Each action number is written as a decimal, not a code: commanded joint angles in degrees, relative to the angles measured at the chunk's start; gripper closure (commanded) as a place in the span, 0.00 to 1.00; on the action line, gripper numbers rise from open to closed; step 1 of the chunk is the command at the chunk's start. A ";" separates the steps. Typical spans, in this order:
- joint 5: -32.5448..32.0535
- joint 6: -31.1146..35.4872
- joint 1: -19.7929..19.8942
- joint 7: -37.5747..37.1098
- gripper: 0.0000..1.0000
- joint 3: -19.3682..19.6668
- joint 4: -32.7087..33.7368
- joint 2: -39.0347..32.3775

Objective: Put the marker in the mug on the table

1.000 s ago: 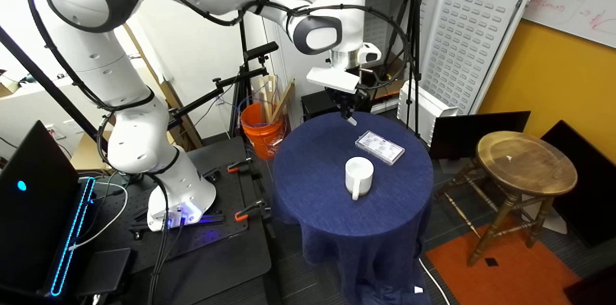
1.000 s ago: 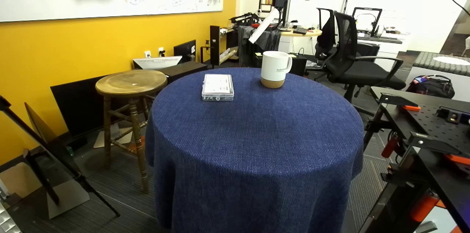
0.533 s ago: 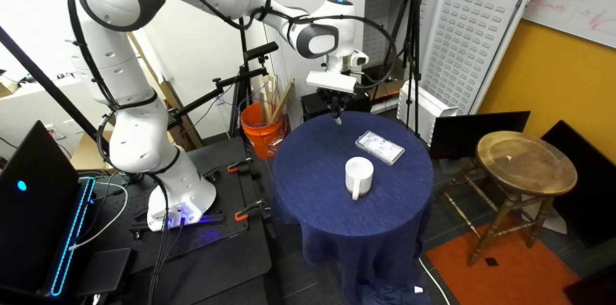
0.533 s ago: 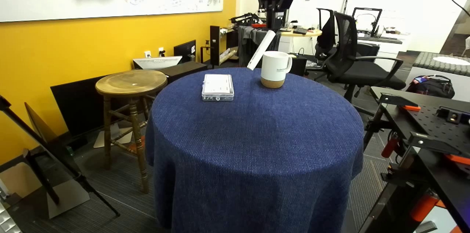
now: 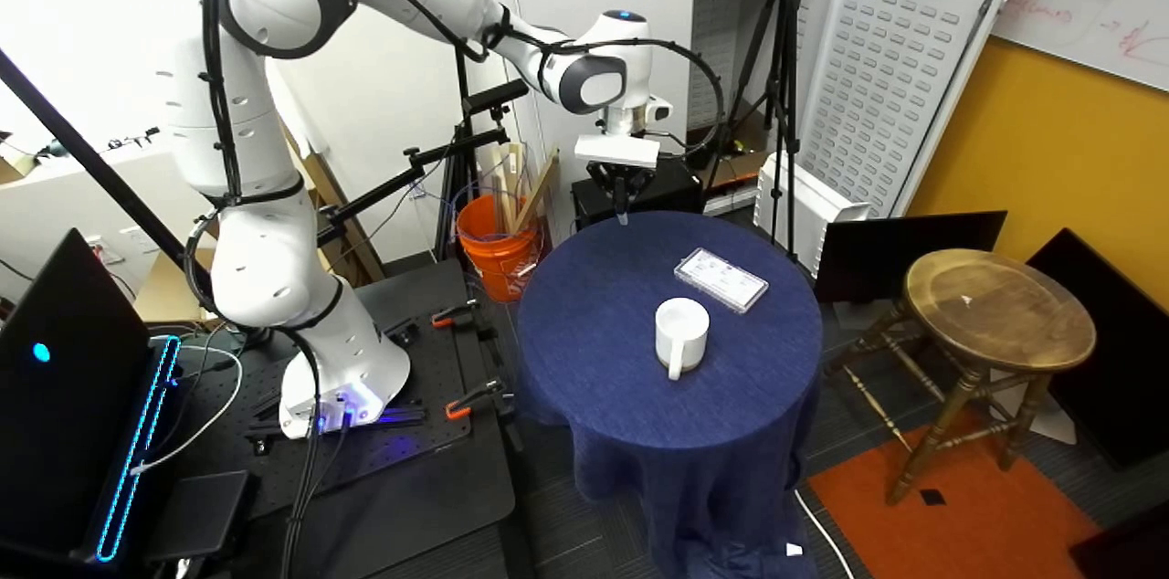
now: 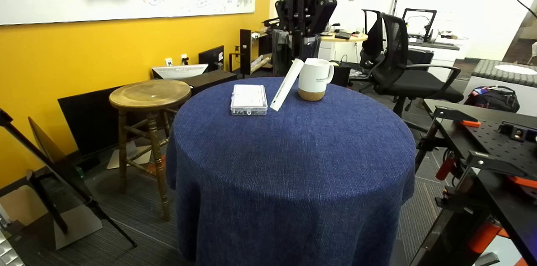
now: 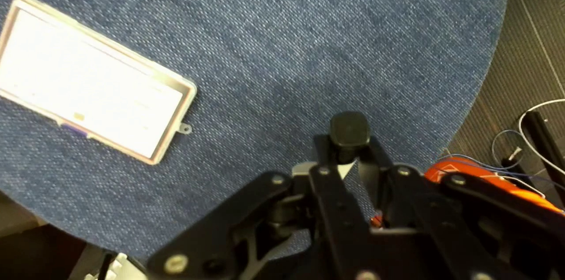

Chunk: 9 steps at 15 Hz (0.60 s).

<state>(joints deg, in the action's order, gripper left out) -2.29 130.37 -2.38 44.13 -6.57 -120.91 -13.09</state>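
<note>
The mug (image 5: 681,332) is white with a cork base and stands upright on the navy-draped table (image 5: 594,323). In an exterior view the mug (image 6: 312,77) has its handle to the right. It is out of the wrist view. My gripper (image 6: 297,54) is shut on the marker (image 6: 287,85), which has a white body and hangs tilted below the fingers. In the wrist view the marker's black end (image 7: 350,129) sticks up between the fingertips (image 7: 348,149). The marker (image 5: 623,218) is above the table's far edge, apart from the mug.
A flat clear case with a white label (image 5: 721,279) lies on the table near the mug; it also shows in the wrist view (image 7: 88,81). An orange bucket (image 5: 498,246) stands beside the table. A wooden stool (image 5: 1000,310) and a tripod (image 5: 781,95) stand farther off.
The gripper has moved down, and toward the robot's base in an exterior view, with the marker still held. The marker hangs lower over the table. The mug and case have not moved.
</note>
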 commanded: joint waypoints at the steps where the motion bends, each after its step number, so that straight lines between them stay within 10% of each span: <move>1: 2.71 3.71 -0.53 0.23 0.95 -2.17 1.88 -3.66; 9: 11.31 15.30 2.27 2.69 0.95 -5.82 -0.39 -8.66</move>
<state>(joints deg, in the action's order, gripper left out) 6.49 141.78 -2.11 44.97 -10.90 -120.60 -20.73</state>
